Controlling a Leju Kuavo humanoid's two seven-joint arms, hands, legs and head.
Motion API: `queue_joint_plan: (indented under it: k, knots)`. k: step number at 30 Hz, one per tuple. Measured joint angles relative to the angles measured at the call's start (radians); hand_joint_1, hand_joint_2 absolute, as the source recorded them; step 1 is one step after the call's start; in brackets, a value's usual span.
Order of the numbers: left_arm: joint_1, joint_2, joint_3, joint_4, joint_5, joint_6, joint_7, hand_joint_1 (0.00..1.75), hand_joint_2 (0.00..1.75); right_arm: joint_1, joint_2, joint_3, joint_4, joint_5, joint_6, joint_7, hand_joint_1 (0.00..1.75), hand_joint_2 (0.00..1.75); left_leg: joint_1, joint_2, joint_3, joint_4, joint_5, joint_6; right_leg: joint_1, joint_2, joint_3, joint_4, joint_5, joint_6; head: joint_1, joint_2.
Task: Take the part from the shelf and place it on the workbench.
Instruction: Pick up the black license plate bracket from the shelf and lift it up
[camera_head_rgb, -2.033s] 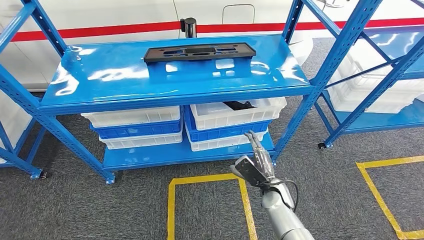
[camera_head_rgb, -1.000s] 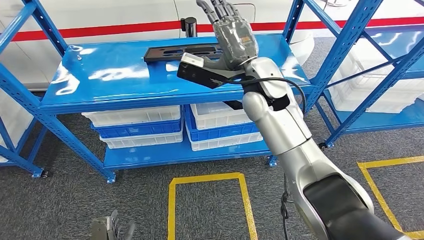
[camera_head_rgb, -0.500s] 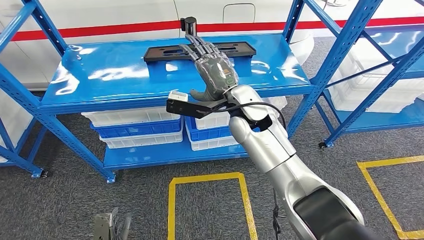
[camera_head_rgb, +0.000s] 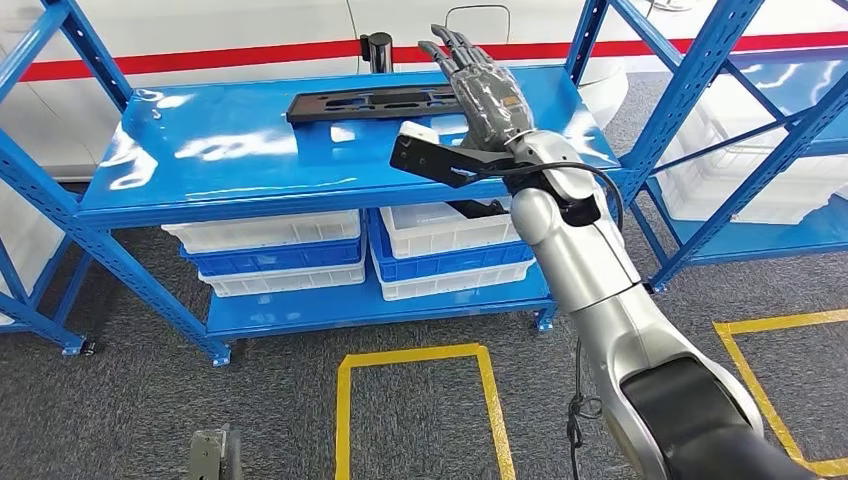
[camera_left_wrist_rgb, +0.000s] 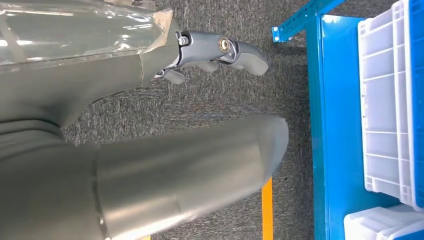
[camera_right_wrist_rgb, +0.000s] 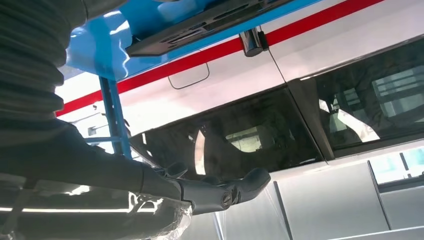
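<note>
Blue steel shelf (camera_head_rgb: 240, 175), two tiers; top deck glossy, carrying the task's item: a flat black part (camera_head_rgb: 375, 103), long and slotted, lying flat toward the back edge, nothing touching it.

Right hand (camera_head_rgb: 483, 90) is raised over the top deck at the part's right end, fingers extended and spread, holding nothing; from the head view it looks above the part rather than on it. Right wrist view shows the part's underside edge (camera_right_wrist_rgb: 200, 32) well clear of the thumb. Left hand (camera_left_wrist_rgb: 220, 50) hangs low by the floor, fingers loosely curled, nothing in it.

Step in hand, as I judge it: reaching to grasp. To do it well, the hand should come down square over the part's right end, and the fingers should close across the narrow width, not the length. A thin flat plate on slick paint will likely slide, so grip firmly before lifting.

Lower tier: stacked white and blue crates (camera_head_rgb: 275, 255) on the left, contents hidden. Right stack's top white crate (camera_head_rgb: 440, 230) holds a dark object (camera_head_rgb: 480, 210), partly hidden.
</note>
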Motion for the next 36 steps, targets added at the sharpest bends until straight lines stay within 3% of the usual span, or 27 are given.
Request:
queue_joint_plan:
  k: [5, 8, 11, 12, 13, 14, 16, 18, 20, 23, 25, 27, 28, 29, 30, 32, 34, 36]
  knots:
    - [0.003, 0.007, 0.0, 0.002, 0.029, -0.003, -0.004, 0.0, 0.0, -0.037, -0.003, 0.001, 0.019, -0.035, -0.003, -0.03, 0.0, 1.75, -0.003, 0.0, -0.007, 0.005, 0.001, 0.003, -0.004, 0.001, -0.003, -0.003, 0.004, 0.007, 0.0, 0.0]
    - [0.004, 0.01, 0.0, 0.002, 0.041, -0.005, -0.008, 0.0, 0.0, -0.061, 0.006, 0.009, 0.043, -0.036, -0.022, -0.038, 0.0, 1.75, 0.003, 0.007, 0.002, -0.009, 0.012, 0.019, -0.005, -0.016, -0.026, 0.026, -0.009, 0.009, 0.001, 0.0]
    - [0.009, 0.013, 0.0, 0.002, 0.044, -0.002, -0.009, 0.0, 0.0, -0.074, 0.016, 0.023, 0.069, -0.031, -0.032, -0.039, 0.0, 1.75, 0.005, 0.017, 0.003, -0.014, 0.016, 0.027, -0.003, -0.04, -0.139, 0.228, -0.072, -0.001, 0.004, 0.0]
    - [0.011, 0.013, 0.0, 0.002, 0.044, -0.001, -0.009, 0.0, 0.0, -0.075, 0.018, 0.026, 0.076, -0.03, -0.033, -0.039, 0.0, 1.75, 0.005, 0.019, 0.003, -0.013, 0.015, 0.027, -0.001, -0.041, -0.177, 0.29, -0.084, -0.001, 0.004, 0.0]
    - [0.012, 0.014, 0.0, 0.002, 0.044, -0.001, -0.009, 0.0, 0.0, -0.074, 0.019, 0.029, 0.082, -0.03, -0.033, -0.039, 0.0, 1.75, 0.004, 0.02, 0.003, -0.013, 0.015, 0.027, 0.002, -0.041, -0.198, 0.315, -0.08, 0.002, 0.004, 0.0]
    - [0.013, 0.014, 0.0, 0.003, 0.044, -0.001, -0.009, 0.0, 0.0, -0.074, 0.019, 0.031, 0.087, -0.03, -0.033, -0.039, 0.0, 1.75, 0.004, 0.02, 0.005, -0.013, 0.013, 0.025, 0.004, -0.041, -0.199, 0.297, -0.059, 0.008, 0.005, 0.0]
    - [0.014, 0.014, 0.0, 0.003, 0.045, -0.001, -0.009, 0.0, 0.0, -0.078, 0.02, 0.035, 0.093, -0.029, -0.033, -0.039, 0.0, 1.75, 0.003, 0.02, 0.011, -0.012, 0.006, 0.02, 0.006, -0.046, -0.154, 0.164, 0.013, 0.016, 0.005, 0.0]
    - [0.014, 0.015, 0.0, 0.003, 0.046, -0.001, -0.009, 0.0, 0.0, -0.082, 0.023, 0.039, 0.099, -0.029, -0.035, -0.039, 0.0, 1.75, -0.001, 0.021, 0.009, -0.008, -0.001, 0.01, 0.012, -0.052, -0.106, 0.05, 0.06, 0.005, 0.003, 0.0]
    - [0.015, 0.015, 0.0, 0.004, 0.046, 0.0, -0.009, 0.0, 0.0, -0.083, 0.026, 0.043, 0.105, -0.029, -0.037, -0.039, 0.0, 1.75, -0.003, 0.023, 0.002, -0.006, -0.004, 0.002, 0.02, -0.052, -0.097, 0.028, 0.064, -0.015, 0.001, 0.0]
    - [0.015, 0.018, 0.0, 0.003, 0.049, 0.002, -0.009, 0.0, 0.0, -0.087, 0.03, 0.045, 0.112, -0.029, -0.039, -0.04, 0.0, 1.75, 0.001, 0.023, -0.008, 0.015, -0.022, -0.012, 0.01, -0.049, -0.096, 0.025, 0.061, -0.04, -0.001, 0.0]
    - [0.014, 0.02, 0.0, 0.003, 0.054, 0.005, -0.009, 0.0, 0.0, -0.095, 0.04, 0.048, 0.12, -0.029, -0.04, -0.041, 0.0, 1.75, 0.006, 0.022, -0.057, 0.111, -0.068, -0.024, 0.005, -0.047, -0.09, 0.023, 0.057, -0.057, -0.003, 0.0]
    - [0.015, 0.022, 0.0, 0.003, 0.059, 0.007, -0.008, 0.0, 0.0, -0.101, 0.05, 0.051, 0.135, -0.029, -0.044, -0.042, 0.0, 1.75, 0.011, 0.022, -0.134, 0.238, -0.107, -0.033, 0.007, -0.046, -0.089, 0.023, 0.056, -0.064, -0.004, 0.0]
    - [0.015, 0.023, 0.0, 0.003, 0.06, 0.008, -0.008, 0.0, 0.0, -0.102, 0.055, 0.053, 0.143, -0.029, -0.047, -0.044, 0.0, 1.75, 0.013, 0.022, -0.161, 0.27, -0.104, -0.035, 0.007, -0.045, -0.089, 0.024, 0.055, -0.064, -0.004, 0.0]
    - [0.016, 0.024, 0.0, 0.003, 0.061, 0.008, -0.007, 0.0, 0.0, -0.104, 0.059, 0.055, 0.152, -0.03, -0.051, -0.046, 0.0, 1.75, 0.016, 0.022, -0.171, 0.266, -0.083, -0.037, 0.008, -0.043, -0.088, 0.024, 0.055, -0.064, -0.004, 0.0]
    - [0.015, 0.027, 0.0, 0.003, 0.062, 0.008, -0.006, 0.0, 0.0, -0.106, 0.064, 0.056, 0.159, -0.031, -0.056, -0.049, 0.0, 1.75, 0.018, 0.022, -0.162, 0.227, -0.047, -0.038, 0.007, -0.042, -0.088, 0.025, 0.055, -0.064, -0.004, 0.0]
    - [0.013, 0.031, 0.0, 0.004, 0.062, 0.008, -0.003, 0.0, 0.0, -0.115, 0.073, 0.059, 0.172, -0.035, -0.068, -0.055, 0.0, 1.75, 0.022, 0.022, -0.114, 0.099, 0.028, -0.039, 0.01, -0.039, -0.089, 0.027, 0.054, -0.062, -0.004, 0.0]
    - [0.01, 0.034, 0.0, 0.004, 0.063, 0.007, 0.001, 0.0, 0.0, -0.127, 0.079, 0.063, 0.183, -0.038, -0.077, -0.059, 0.0, 1.75, 0.022, 0.019, -0.08, 0.021, 0.053, -0.035, 0.018, -0.036, -0.094, 0.03, 0.054, -0.059, -0.004, 0.0]
    - [0.008, 0.035, 0.0, 0.004, 0.067, 0.005, 0.003, 0.0, 0.0, -0.132, 0.08, 0.066, 0.194, -0.043, -0.085, -0.064, 0.0, 1.75, 0.018, 0.017, -0.074, 0.011, 0.052, -0.028, 0.026, -0.036, -0.098, 0.031, 0.056, -0.057, -0.003, 0.0]
